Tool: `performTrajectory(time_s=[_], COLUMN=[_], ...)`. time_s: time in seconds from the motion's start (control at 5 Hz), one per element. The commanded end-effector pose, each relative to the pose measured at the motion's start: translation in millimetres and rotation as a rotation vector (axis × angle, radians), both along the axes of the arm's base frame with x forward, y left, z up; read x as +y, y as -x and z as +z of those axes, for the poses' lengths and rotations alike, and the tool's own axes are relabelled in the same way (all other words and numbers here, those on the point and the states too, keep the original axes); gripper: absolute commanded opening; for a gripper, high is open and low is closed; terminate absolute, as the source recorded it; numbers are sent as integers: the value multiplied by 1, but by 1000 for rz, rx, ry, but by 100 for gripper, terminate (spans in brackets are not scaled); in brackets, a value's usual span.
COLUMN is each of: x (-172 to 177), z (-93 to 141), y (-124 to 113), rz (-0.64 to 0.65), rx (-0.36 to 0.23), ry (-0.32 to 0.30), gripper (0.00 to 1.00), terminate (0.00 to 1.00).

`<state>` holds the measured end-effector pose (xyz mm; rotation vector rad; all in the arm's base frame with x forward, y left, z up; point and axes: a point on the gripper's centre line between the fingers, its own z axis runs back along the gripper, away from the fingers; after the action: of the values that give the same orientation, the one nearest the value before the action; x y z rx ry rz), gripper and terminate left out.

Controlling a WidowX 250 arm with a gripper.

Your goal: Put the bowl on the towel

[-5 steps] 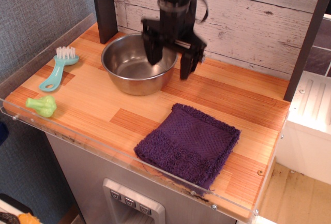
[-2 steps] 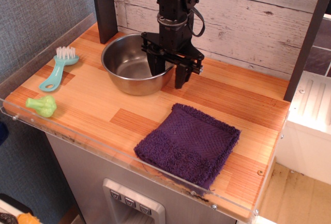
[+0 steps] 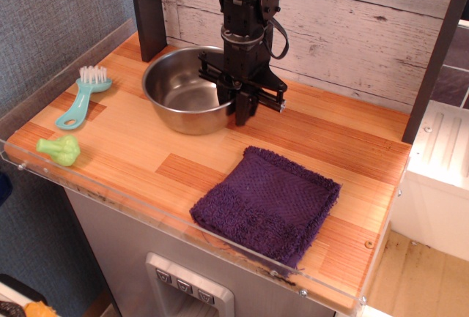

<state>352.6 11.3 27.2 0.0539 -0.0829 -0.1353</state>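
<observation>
Nearest the front edge, the purple towel (image 3: pixel 267 203) lies flat on the wooden counter (image 3: pixel 139 152), set at an angle, one corner just at the clear plastic lip (image 3: pixel 146 211). Nothing rests on it.

Left front: a small green broccoli toy (image 3: pixel 60 149). Behind it, a teal brush (image 3: pixel 82 96) with white bristles, handle pointing toward the front.

Further back, centre-left: the steel bowl (image 3: pixel 187 99), upright on the counter, well apart from the towel.

At the bowl's right rim, the black gripper (image 3: pixel 242 109) points straight down. Its fingers (image 3: pixel 241 106) are drawn together on the rim, one seemingly inside the bowl and one outside, pinching the metal edge.

Behind all this, a whitewashed plank wall (image 3: pixel 352 17) and a dark post (image 3: pixel 149 9) at the back left.
</observation>
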Motion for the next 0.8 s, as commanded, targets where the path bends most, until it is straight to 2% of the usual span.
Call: performTrajectory(time_s=[0.0,0.2,0.4,0.6], x=[4,-10,-46,-86], z=[41,73,92,86], y=[6,22,48,81], rz=[-6,-60,-144,-243], rx=[-97,-149,-172,-148], ry=[0,3,41,77], gripper=[0,0,0,0], terminate=[0,0,0,0])
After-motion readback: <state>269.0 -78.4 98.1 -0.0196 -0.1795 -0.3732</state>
